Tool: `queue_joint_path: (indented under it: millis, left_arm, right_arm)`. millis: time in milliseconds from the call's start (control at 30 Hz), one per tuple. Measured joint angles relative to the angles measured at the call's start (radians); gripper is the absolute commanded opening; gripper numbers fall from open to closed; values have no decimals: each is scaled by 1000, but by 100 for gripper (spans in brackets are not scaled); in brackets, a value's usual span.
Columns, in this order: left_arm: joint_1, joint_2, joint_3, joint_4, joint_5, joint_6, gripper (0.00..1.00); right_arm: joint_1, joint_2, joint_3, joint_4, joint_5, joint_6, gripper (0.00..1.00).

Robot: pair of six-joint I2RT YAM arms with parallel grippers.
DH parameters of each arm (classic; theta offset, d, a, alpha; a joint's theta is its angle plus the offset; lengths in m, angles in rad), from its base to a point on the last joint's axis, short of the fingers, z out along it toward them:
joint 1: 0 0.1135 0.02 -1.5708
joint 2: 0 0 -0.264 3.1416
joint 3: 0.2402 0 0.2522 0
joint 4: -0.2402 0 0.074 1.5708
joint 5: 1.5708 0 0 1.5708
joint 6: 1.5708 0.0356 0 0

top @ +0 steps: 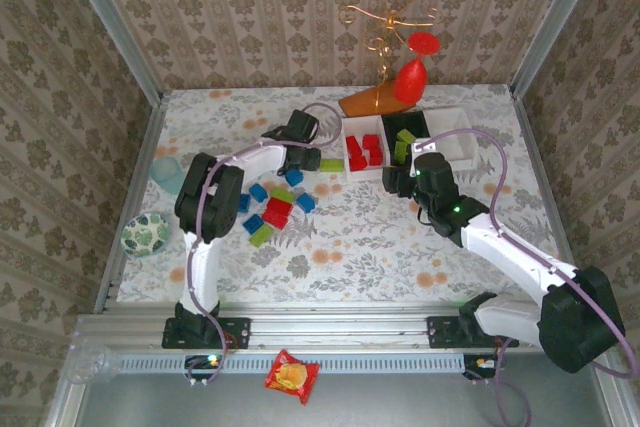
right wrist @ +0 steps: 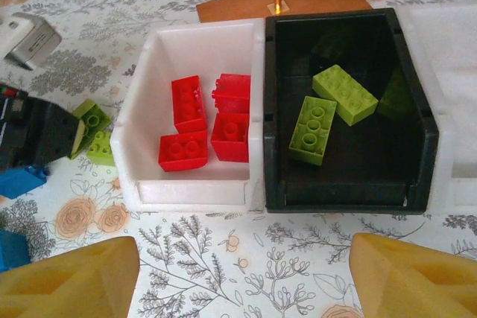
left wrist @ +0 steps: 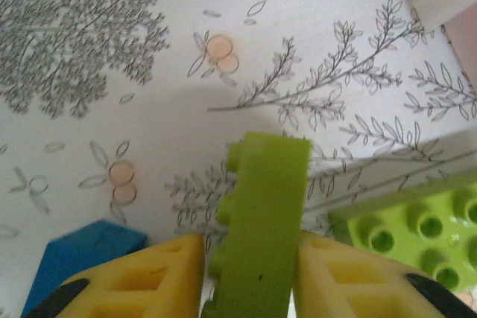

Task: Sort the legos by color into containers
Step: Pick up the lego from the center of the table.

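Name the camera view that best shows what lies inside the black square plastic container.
Right wrist: it looks straight into the black square plastic container, so two lime green bricks lie plainly visible on its floor. The top external view shows the container small, with only a green patch inside.

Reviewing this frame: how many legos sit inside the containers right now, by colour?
Red legos, in the white container: 4
Lime green legos, in the black container: 2
Blue: 0
Total: 6
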Motion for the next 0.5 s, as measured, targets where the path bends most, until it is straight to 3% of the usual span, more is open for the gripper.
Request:
queue_joint_path:
  millis: [333,500]
  left_arm:
    - [13,35,28,1,42,14,22]
    - [-11,-69,-55,42,46,15,21]
  right_arm:
    - [-1,-7,-1,-21,-2,2,76]
    - [-29,-42,-12,-53,2,24,79]
